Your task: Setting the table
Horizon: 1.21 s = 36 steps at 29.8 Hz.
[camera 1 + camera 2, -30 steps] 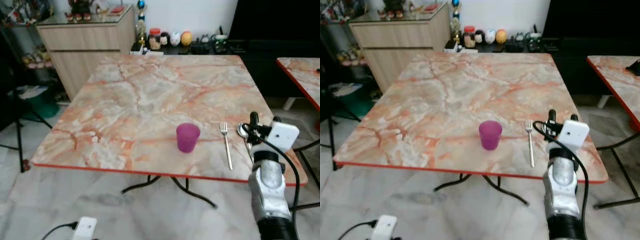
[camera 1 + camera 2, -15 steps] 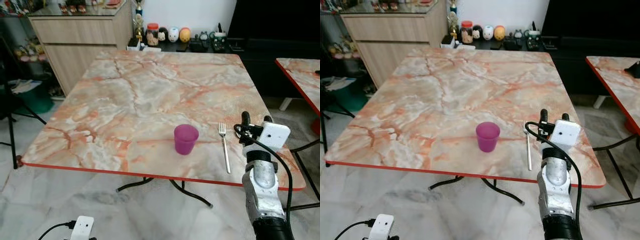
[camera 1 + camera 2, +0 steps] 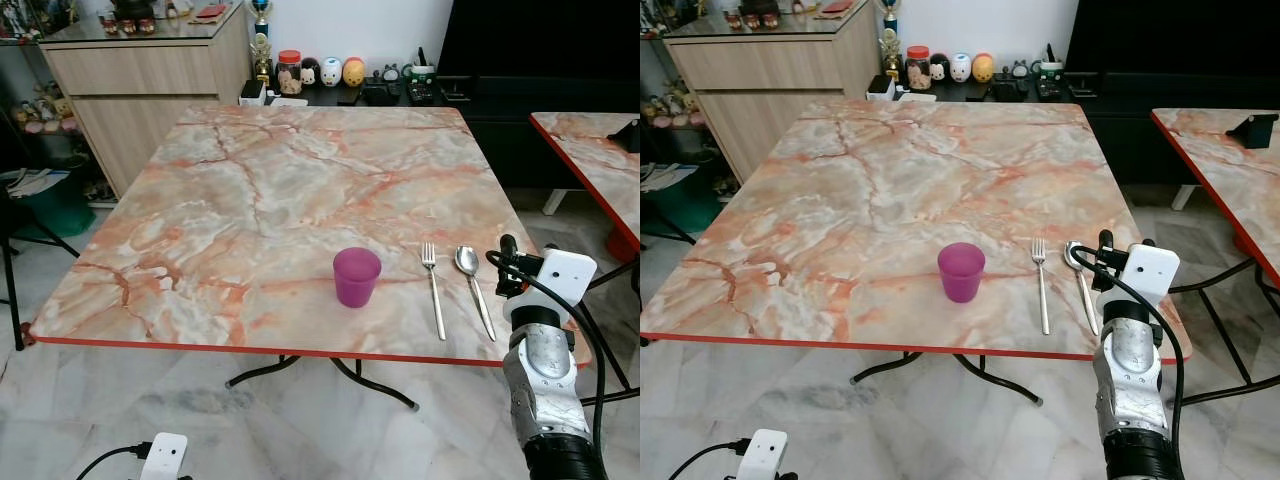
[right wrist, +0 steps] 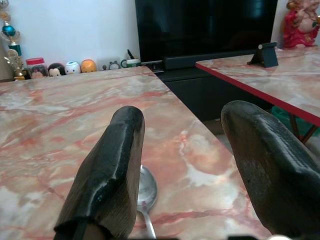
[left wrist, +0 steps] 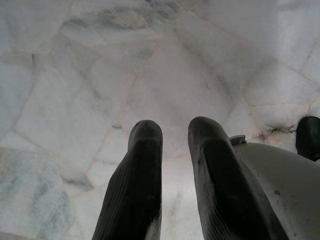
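A purple cup, a fork and a spoon lie in a row near the front edge of the surface; I think a plate is still missing; the right gripper hangs just beside the spoon, jaws wide open and empty; the left gripper points at the floor, jaws a little apart, holding nothing; the cup looks like smooth plastic; the fork and spoon are thin shiny metal; the surface is hard pink marble with a red rim.

Home dining area: marble-pattern table, wooden sideboard, black TV, toy figurines, marble floor tiles.
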Available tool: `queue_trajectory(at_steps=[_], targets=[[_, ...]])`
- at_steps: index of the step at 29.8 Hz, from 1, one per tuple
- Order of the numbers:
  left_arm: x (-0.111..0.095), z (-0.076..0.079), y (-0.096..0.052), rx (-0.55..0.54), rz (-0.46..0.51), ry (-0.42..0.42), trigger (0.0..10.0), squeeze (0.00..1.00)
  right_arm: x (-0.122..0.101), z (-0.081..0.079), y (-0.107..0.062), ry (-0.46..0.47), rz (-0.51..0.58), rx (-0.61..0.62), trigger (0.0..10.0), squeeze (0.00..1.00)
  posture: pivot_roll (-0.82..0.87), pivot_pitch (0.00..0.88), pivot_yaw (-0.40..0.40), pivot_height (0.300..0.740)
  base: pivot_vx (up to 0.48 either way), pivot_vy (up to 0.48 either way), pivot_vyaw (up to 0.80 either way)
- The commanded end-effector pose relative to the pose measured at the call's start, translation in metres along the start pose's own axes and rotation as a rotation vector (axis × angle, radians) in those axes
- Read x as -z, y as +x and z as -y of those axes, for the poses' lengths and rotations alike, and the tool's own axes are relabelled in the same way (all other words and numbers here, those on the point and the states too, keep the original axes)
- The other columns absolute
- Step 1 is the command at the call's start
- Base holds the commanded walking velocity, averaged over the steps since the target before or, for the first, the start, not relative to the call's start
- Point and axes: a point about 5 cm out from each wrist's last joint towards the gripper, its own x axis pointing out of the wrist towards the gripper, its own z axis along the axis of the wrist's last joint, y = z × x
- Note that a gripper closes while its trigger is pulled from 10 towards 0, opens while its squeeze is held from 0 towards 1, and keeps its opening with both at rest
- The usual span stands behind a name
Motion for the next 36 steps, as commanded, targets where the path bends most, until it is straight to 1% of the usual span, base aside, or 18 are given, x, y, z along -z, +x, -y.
queue_trajectory(at_steps=[1,4,7,12,15,17,19,22,23,25,28,29,30,31,32,34,35,36], targets=[[0.005,-0.001,-0.001,0.001,-0.019,0.018,10.0,0.0,0.001,-0.004,0.0,0.005,-0.014,-0.007,10.0,0.0,0.01,0.0,0.008,0.724,0.0,0.0,0.0],[0.004,0.0,-0.001,0.0,-0.02,0.023,10.0,0.0,0.004,-0.009,-0.001,0.003,-0.033,-0.023,10.0,0.0,0.01,0.0,0.007,0.724,0.0,-0.08,0.0],[0.004,0.0,-0.001,-0.005,-0.019,0.012,10.0,0.0,0.004,-0.01,-0.001,0.006,-0.035,-0.028,10.0,0.0,0.01,0.0,0.007,0.724,0.0,0.0,0.0],[0.003,0.001,0.0,-0.005,-0.017,0.016,10.0,0.0,0.007,-0.008,0.0,-0.022,-0.06,-0.02,10.0,0.0,0.01,0.0,0.006,0.724,0.0,0.0,0.0],[0.003,0.0,0.0,-0.007,-0.018,0.018,10.0,0.0,0.007,-0.006,0.001,-0.016,-0.065,-0.016,10.0,0.0,0.01,0.0,0.006,0.724,0.0,0.0,0.0],[0.003,-0.001,-0.001,-0.006,-0.019,0.019,10.0,0.0,0.016,-0.009,0.002,-0.038,-0.14,-0.031,10.0,0.0,0.01,0.0,0.005,0.724,0.0,0.0,0.0],[0.003,-0.001,-0.001,-0.006,-0.019,0.018,10.0,0.0,0.018,-0.009,0.002,-0.027,-0.15,-0.03,10.0,0.0,0.01,0.0,0.005,0.724,0.0,0.0,0.0],[0.003,-0.001,-0.001,-0.006,-0.015,0.016,10.0,0.0,0.02,-0.004,0.006,-0.018,-0.193,-0.007,10.0,0.0,0.01,0.0,0.006,0.724,0.0,0.0,0.0],[0.003,-0.001,-0.001,-0.005,-0.014,0.02,10.0,0.0,0.023,-0.004,0.009,-0.001,-0.237,-0.026,10.0,0.0,0.01,0.0,0.008,0.724,0.0,0.0,0.0],[0.003,-0.001,-0.001,-0.006,-0.013,0.019,10.0,0.0,0.023,-0.004,0.011,0.003,-0.251,-0.031,10.0,0.0,0.01,0.0,0.008,0.724,0.0,0.0,0.0],[0.002,0.0,0.0,-0.004,-0.01,0.019,10.0,0.0,0.023,-0.004,0.015,0.034,-0.281,-0.043,10.0,0.0,0.01,0.0,0.008,0.724,0.0,0.0,0.0],[0.0,0.001,0.0,-0.002,-0.007,0.017,10.0,0.0,0.021,0.0,0.02,0.03,-0.292,-0.029,10.0,0.1,0.01,0.0,0.008,0.724,0.0,0.0,0.0],[0.0,0.001,0.0,-0.002,-0.007,0.017,10.0,0.0,0.021,0.0,0.02,0.03,-0.292,-0.029,10.0,0.1,0.01,0.0,0.008,0.724,0.0,0.0,0.0],[0.0,0.001,0.0,-0.002,-0.006,0.017,10.0,0.0,0.021,0.002,0.022,0.018,-0.299,-0.021,10.0,0.22,0.01,0.0,0.008,0.724,0.0,0.0,0.0],[0.0,0.002,0.001,-0.001,-0.005,0.018,10.0,0.0,0.022,0.005,0.024,0.014,-0.319,-0.015,10.0,0.7,0.01,0.0,0.01,0.724,0.0,0.0,0.0],[0.0,0.002,0.001,0.0,-0.006,0.018,10.0,0.0,0.023,0.005,0.024,0.02,-0.328,-0.015,10.0,0.7,0.01,0.0,0.01,0.724,0.0,0.0,0.0],[0.0,0.002,0.001,0.0,-0.006,0.018,10.0,0.0,0.023,0.005,0.024,0.024,-0.341,-0.028,10.0,1.0,0.01,0.0,0.01,0.724,0.0,0.0,0.0],[0.0,0.001,0.0,0.0,-0.006,0.019,10.0,0.0,0.024,0.004,0.025,0.026,-0.354,-0.048,10.0,1.0,0.01,0.0,0.01,0.724,0.0,0.0,0.0]])
